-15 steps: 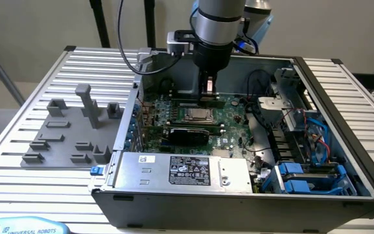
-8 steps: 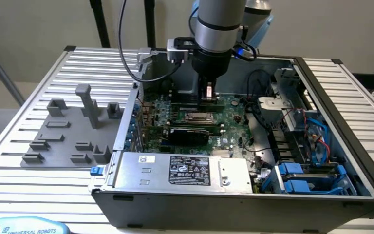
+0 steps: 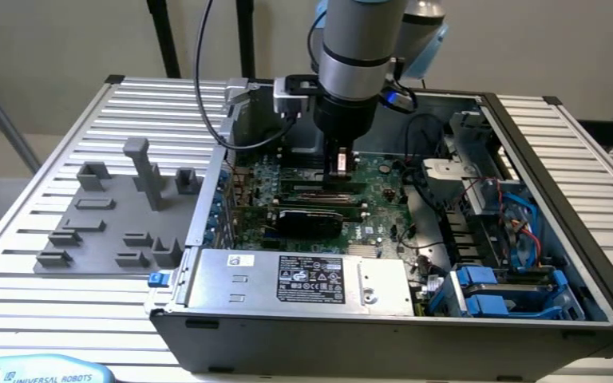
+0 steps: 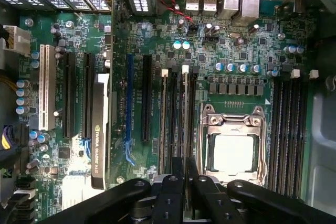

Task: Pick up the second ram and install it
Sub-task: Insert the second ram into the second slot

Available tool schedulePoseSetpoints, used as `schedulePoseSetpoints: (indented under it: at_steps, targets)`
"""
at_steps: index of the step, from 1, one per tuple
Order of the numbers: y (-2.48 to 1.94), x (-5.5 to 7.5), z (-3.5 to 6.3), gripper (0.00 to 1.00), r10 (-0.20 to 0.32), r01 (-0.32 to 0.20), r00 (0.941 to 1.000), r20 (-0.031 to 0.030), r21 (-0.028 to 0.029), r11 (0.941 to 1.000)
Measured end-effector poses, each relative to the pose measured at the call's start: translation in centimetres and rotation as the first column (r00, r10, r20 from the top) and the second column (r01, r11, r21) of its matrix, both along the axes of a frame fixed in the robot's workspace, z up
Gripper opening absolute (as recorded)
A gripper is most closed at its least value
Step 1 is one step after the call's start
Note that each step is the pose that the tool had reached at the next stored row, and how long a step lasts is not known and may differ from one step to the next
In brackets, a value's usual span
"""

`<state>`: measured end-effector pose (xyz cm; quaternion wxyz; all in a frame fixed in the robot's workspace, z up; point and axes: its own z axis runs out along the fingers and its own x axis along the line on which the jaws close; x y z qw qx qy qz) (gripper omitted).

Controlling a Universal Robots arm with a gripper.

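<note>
I see the gripper (image 4: 185,176) pinching the second ram (image 4: 185,114) at the motherboard (image 4: 157,40), another stick (image 4: 164,119) just beside it, processor socket (image 4: 233,153) flanking.

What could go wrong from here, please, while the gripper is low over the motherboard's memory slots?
The second ram, pinched in the gripper, runs close beside a neighbouring ram strip; a slight offset might clip it or seat the ram crooked. Pressing down tilted might strain the motherboard.
</note>
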<state>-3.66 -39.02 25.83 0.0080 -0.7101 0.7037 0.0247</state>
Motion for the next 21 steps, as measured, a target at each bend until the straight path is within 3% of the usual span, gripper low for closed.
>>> schedulePoseSetpoints:
  at_steps: [10, 21]
  targets:
    - [-0.07, 0.0, -1.78, 0.13, -0.009, 0.009, 1.0, 0.001, 0.0003, 1.0]
    - [-0.05, 0.0, -2.03, 0.13, -0.018, 0.018, 0.9998, 0.0009, 0.0019, 0.9998]
